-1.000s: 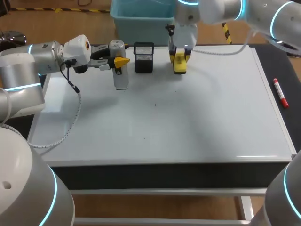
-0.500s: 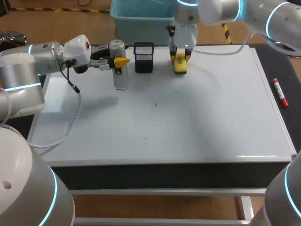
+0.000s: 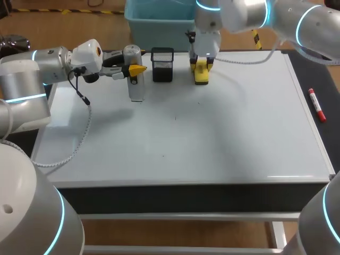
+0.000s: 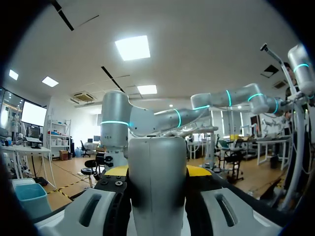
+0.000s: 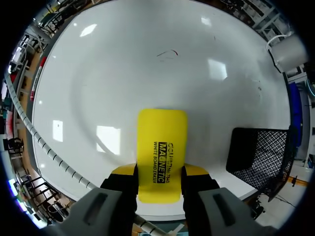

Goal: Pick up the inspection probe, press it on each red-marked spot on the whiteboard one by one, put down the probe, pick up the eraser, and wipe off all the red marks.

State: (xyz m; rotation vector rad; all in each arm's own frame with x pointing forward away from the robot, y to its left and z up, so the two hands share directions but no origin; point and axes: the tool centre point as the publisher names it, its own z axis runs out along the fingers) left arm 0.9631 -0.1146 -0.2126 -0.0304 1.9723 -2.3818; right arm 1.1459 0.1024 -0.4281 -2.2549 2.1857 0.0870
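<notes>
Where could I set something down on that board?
The whiteboard's near half and right side lie bare, out to the red marker. Crowded far edge: left gripper holding probe, mesh basket, right gripper holding eraser.

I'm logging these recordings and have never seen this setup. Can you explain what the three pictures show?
A robot's left arm and right arm stand at a table. One camera looks down from above; the round pictures come from wrist cameras. On the table lies a white whiteboard, with a black mesh cup at its far edge and a red marker pen off its right edge. The left gripper is shut on a silver cylindrical probe, the right gripper on a yellow block eraser.
</notes>
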